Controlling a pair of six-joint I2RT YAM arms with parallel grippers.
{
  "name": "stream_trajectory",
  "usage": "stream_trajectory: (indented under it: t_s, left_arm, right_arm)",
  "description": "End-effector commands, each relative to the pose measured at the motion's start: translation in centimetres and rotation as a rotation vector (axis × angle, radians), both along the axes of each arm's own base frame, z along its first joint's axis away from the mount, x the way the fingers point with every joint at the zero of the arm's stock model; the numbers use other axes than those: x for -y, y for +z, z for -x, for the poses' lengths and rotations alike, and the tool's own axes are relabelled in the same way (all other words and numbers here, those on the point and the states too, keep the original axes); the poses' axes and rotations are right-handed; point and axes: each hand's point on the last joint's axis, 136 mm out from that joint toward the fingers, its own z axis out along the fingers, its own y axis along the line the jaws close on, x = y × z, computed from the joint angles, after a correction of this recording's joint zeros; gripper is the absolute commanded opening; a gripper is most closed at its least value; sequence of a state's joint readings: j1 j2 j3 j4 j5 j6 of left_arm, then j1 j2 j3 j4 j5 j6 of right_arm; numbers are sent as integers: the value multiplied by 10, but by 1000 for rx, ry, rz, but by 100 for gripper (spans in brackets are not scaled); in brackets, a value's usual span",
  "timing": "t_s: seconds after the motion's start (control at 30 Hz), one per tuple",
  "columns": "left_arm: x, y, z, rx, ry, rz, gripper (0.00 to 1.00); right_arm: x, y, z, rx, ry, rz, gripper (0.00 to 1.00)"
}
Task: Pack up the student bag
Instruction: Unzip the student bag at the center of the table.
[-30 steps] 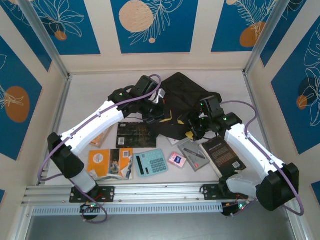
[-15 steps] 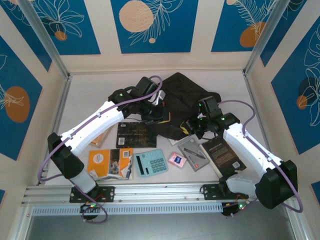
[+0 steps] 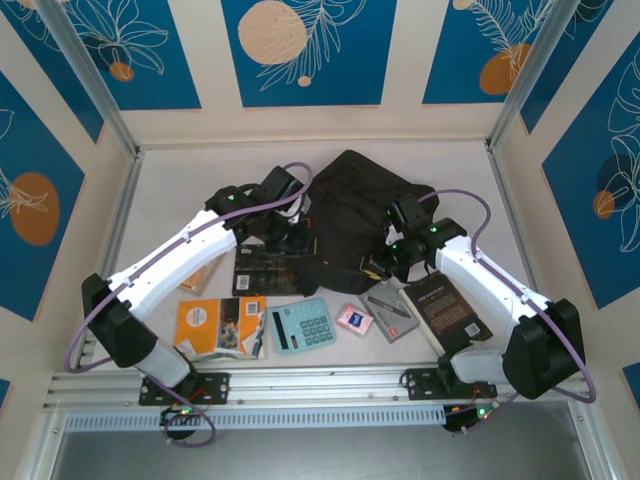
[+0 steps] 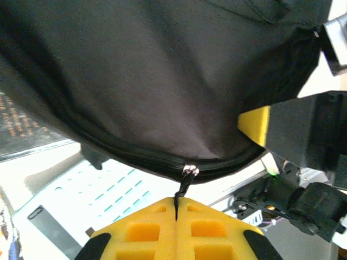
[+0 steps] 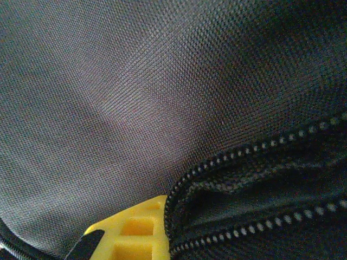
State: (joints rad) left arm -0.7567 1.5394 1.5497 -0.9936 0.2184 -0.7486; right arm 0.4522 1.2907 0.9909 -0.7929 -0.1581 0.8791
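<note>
- You worked in a booth with cream walls that carried blue panels point(image 3: 305, 50) printed with pale leaves and orange discs. An aluminium rail point(image 3: 300, 385) ran along the near edge of the pale table point(image 3: 180, 190).
- The near row on that table held an orange book point(image 3: 205, 325), a teal calculator point(image 3: 302, 325), a small pink item point(image 3: 352, 318), a grey case point(image 3: 388, 305) and a black-covered book point(image 3: 447, 305). A gold-printed book point(image 3: 265, 270) lay flat just behind the calculator.
- The student bag point(image 3: 350, 200) lay crumpled at the middle of the table, toward the far side and between your two arms. Its near left edge came just beside the gold-printed book.
- Your left gripper point(image 4: 176, 211) sat at the bag's near left edge, clenched on the zip pull point(image 4: 187, 176). The pull's cord ran down into the seam between the two yellow pads. In the left wrist view the bag's zipped rim hung just above the pads, over the calculator.
- Your right gripper point(image 3: 385, 262) was at the bag's near right edge, touching the fabric.
- In the right wrist view the bag's weave draped over one yellow finger point(image 5: 133, 233), beside a partly parted zip point(image 5: 255, 179). The other finger was hidden, but that gripper was clamped on the bag.
</note>
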Motion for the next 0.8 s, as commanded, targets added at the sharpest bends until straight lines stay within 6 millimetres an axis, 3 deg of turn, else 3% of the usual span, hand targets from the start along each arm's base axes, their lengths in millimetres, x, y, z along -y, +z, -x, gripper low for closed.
stream_trajectory:
  t_s: [0.0,0.3,0.47,0.67,0.77]
  left_arm:
    - [-30,2,-4,36,42,-43,0]
    - [-53,-6,-6,39,74,-78,0]
    - [-41,-7,1,19,39,-37,0]
    - [-22,-6,13,7,-24,-10,0]
    - [-6,-4,13,6,-47,24,0]
  right_arm:
    - [11,-3,11,10,81,67,0]
    - [20,-9,-1,15,88,147,0]
    - [9,-5,-29,34,69,147,9]
    - [23,-3,-71,42,19,276,20]
    - [32,6,-86,62,-19,309,33]
